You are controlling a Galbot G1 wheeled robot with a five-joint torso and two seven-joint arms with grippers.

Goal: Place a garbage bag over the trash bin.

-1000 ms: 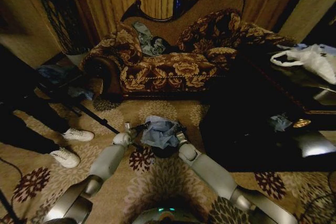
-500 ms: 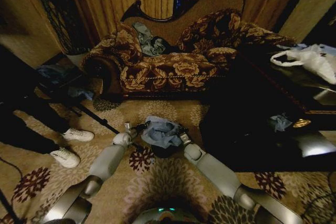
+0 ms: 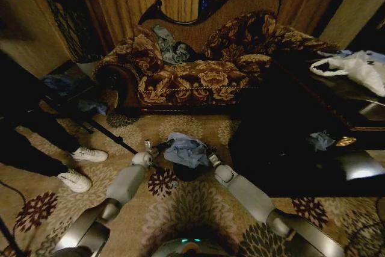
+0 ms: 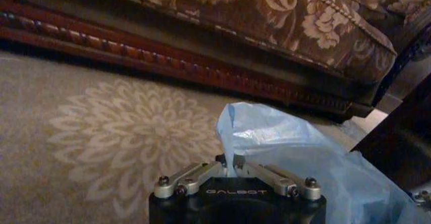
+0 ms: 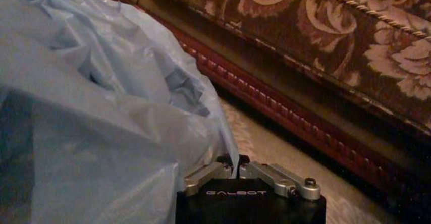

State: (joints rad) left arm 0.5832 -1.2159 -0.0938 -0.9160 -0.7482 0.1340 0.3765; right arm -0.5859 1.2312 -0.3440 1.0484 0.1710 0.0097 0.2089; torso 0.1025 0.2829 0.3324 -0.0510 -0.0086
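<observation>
The garbage bag [image 3: 187, 150], thin pale blue film, is bunched up and held stretched between my two grippers over the carpet in front of the sofa. My left gripper [image 3: 159, 146] is shut on its left edge, and the left wrist view shows the pinch [image 4: 230, 164] with the film [image 4: 296, 158] billowing beyond it. On the bag's right edge my right gripper [image 3: 209, 152] is also shut, the pinch [image 5: 235, 165] close up beside the crumpled film [image 5: 101, 103]. The trash bin [image 3: 186, 173] shows as a dark round shape just under the bag, mostly covered by it.
A floral sofa [image 3: 198, 76] with a carved wooden base stands right behind the bag. On the right, a dark glossy table [image 3: 301, 142] carries a white handled bag [image 3: 358, 67] and a small blue scrap [image 3: 320, 141]. A person's white shoes [image 3: 81, 167] and a black pole [image 3: 108, 133] are at the left.
Both arms have shifted slightly, the right one downward, and the bag between them has spread and moved a little with them.
</observation>
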